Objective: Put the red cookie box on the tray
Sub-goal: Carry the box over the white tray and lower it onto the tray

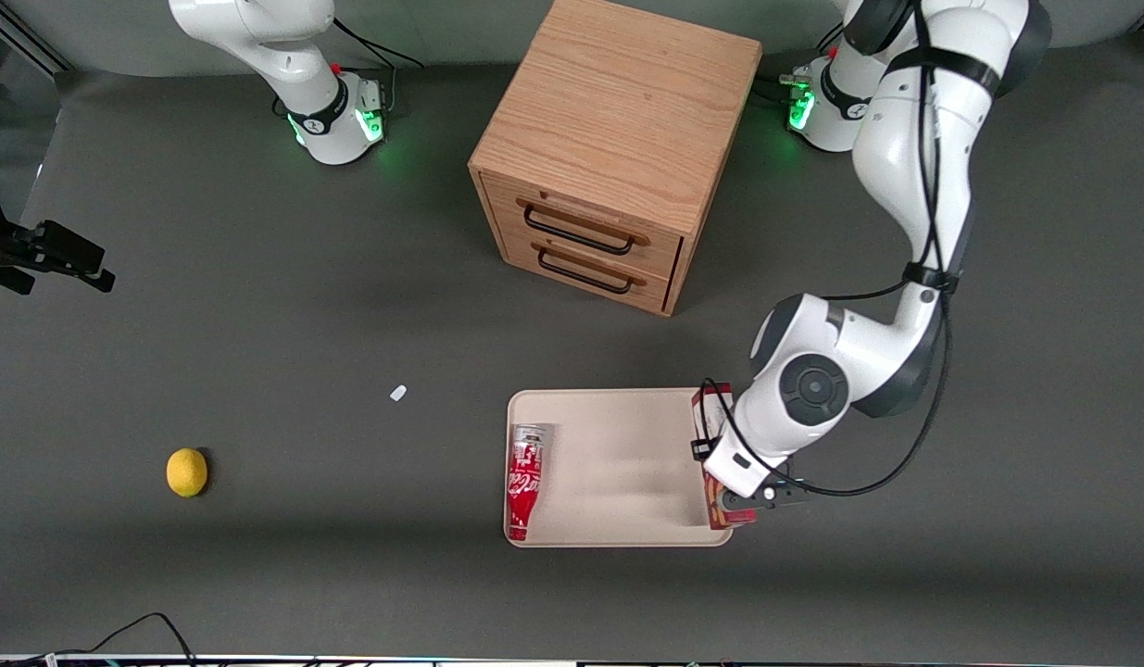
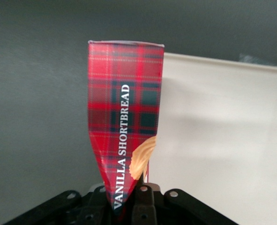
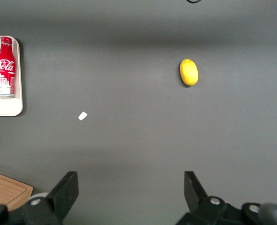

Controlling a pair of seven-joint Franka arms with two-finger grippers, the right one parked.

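Observation:
The red cookie box [image 2: 125, 122], a tartan carton printed "VANILLA SHORTBREAD", is held about its middle in my left gripper [image 2: 129, 206], which is shut on it. In the front view the box [image 1: 710, 409] lies along the rim of the tray [image 1: 618, 463] at the working arm's end, mostly hidden under the wrist and the gripper [image 1: 722, 474]. In the wrist view the box is mostly over the grey table, with one long edge over the pale tray [image 2: 222, 140]. Whether the box touches the tray I cannot tell.
A red soda bottle [image 1: 525, 480] lies in the tray along its rim at the parked arm's end. A wooden two-drawer cabinet [image 1: 618, 139] stands farther from the camera. A lemon [image 1: 186, 472] and a small white scrap [image 1: 398, 393] lie toward the parked arm's end.

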